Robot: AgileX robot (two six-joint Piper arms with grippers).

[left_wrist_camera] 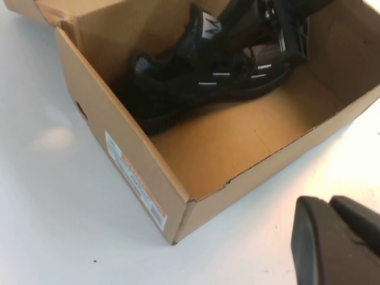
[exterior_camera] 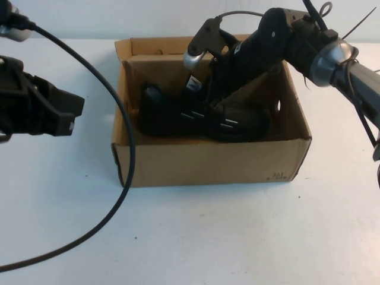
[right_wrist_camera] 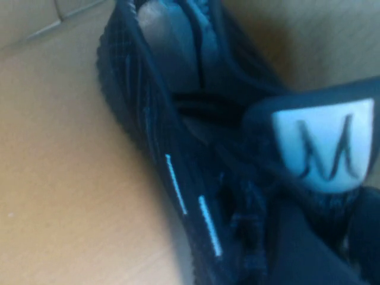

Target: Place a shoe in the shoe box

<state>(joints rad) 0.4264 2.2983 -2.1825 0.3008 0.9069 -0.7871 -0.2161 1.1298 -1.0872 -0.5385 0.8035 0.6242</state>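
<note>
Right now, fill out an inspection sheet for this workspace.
Surface: white table, bare in front of the box.
Job's things: the black shoe lies inside the brown shoe box, toward its far wall; its white tongue tag shows; the box is open.
Clutter: nothing seen.
Grippers: the left gripper hangs shut over the table left of the box, holding nothing. The right gripper reaches down into the box at the shoe's tongue; whether its jaws grip the shoe cannot be made out.
Cables: a black cable loops from the left arm across the table, passing the box's left corner.
Surroundings: a pale wall behind the table.
</note>
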